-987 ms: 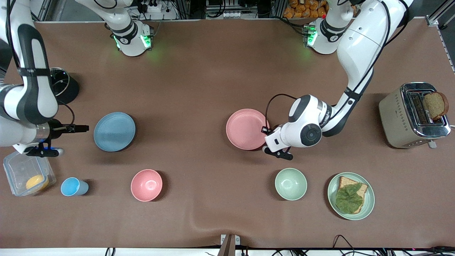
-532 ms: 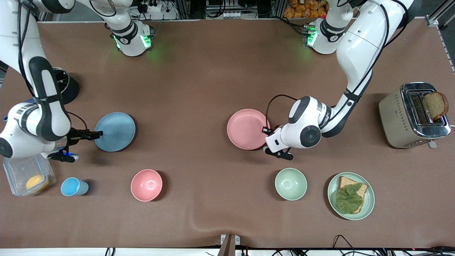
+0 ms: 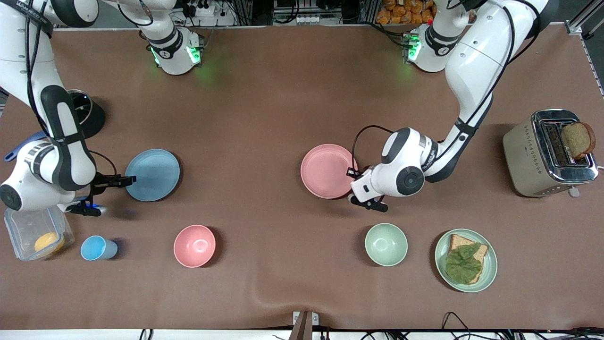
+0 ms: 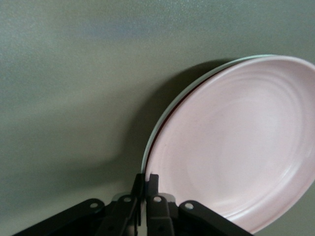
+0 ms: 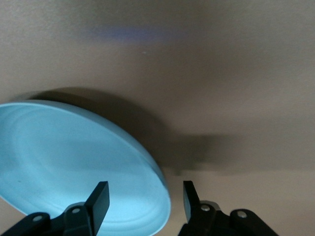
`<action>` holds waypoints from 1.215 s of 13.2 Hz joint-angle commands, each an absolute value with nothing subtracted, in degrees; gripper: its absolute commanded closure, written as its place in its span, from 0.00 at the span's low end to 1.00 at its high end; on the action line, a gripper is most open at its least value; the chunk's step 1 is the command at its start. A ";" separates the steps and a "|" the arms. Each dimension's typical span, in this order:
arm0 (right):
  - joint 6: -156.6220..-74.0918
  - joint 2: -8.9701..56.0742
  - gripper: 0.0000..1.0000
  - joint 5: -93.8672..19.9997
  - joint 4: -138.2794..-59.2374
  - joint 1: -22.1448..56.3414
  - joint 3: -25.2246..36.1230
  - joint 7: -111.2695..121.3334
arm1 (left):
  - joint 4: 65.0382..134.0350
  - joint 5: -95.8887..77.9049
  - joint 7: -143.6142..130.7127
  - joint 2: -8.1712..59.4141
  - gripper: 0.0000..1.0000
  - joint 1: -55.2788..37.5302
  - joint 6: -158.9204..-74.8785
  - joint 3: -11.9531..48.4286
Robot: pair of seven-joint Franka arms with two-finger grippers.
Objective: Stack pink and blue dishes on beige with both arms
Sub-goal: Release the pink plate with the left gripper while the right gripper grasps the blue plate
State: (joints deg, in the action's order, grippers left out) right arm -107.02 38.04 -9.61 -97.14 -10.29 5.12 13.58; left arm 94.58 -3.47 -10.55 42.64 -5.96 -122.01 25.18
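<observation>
The pale pink plate (image 3: 325, 171) lies mid-table, and my left gripper (image 3: 355, 182) is shut on its rim at the edge toward the left arm's end. In the left wrist view the fingers (image 4: 146, 180) pinch that pink plate (image 4: 236, 142), and a pale cream rim (image 4: 165, 120) of another plate shows just beneath it. No beige plate shows in the front view. The light blue plate (image 3: 152, 174) lies toward the right arm's end. My right gripper (image 3: 128, 179) is open at its edge, and the blue plate's (image 5: 74, 157) rim sits between the fingertips (image 5: 101, 194).
Nearer the front camera stand a blue cup (image 3: 96, 248), a pink bowl (image 3: 194, 245), a green bowl (image 3: 386, 244) and a green plate with bread and a leaf (image 3: 465, 260). A toaster (image 3: 542, 156) stands at the left arm's end. A clear container (image 3: 35, 231) sits beside the right arm.
My right arm has swung in toward the blue plate, bringing its open fingers to the rim. The left gripper and the pink plate have barely moved.
</observation>
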 commanded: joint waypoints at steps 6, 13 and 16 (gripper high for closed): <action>-103.63 40.61 1.00 -10.02 -95.89 -11.34 4.31 17.39 | 93.16 -2.55 -14.50 42.63 0.00 -6.42 -122.34 24.87; -84.82 39.81 1.00 -24.58 -90.53 -8.80 2.55 18.11 | 92.55 -1.94 -14.95 28.15 0.00 -1.25 -115.42 24.34; -84.90 39.81 1.00 -30.04 -90.70 -1.17 2.55 15.39 | 92.55 -1.58 -14.77 20.59 0.00 1.49 -108.39 24.26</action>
State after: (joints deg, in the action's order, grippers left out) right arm -85.43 40.26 -26.76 -90.46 -6.15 2.27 17.54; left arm 90.68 -3.15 -13.80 26.02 0.40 -112.00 24.34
